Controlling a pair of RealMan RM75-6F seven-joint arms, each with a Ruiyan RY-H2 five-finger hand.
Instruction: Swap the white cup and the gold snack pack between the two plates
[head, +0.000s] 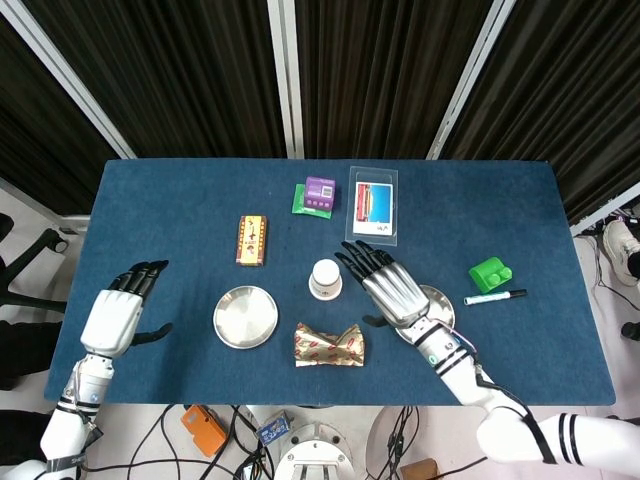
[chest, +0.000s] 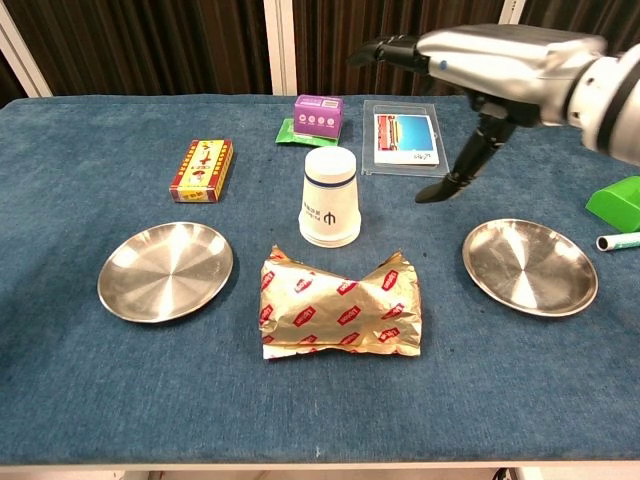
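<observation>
While the right hand hovers with fingers spread and empty, the gold snack pack lies below it, the white cup beside it; the left hand is likewise spread.

A robotics lab, set up for recording. A desk covered in blue cloth stands before black pleated curtains hung between white metal posts. Loose cables trail over the pale floor beneath, and an office chair stands at the side.
</observation>
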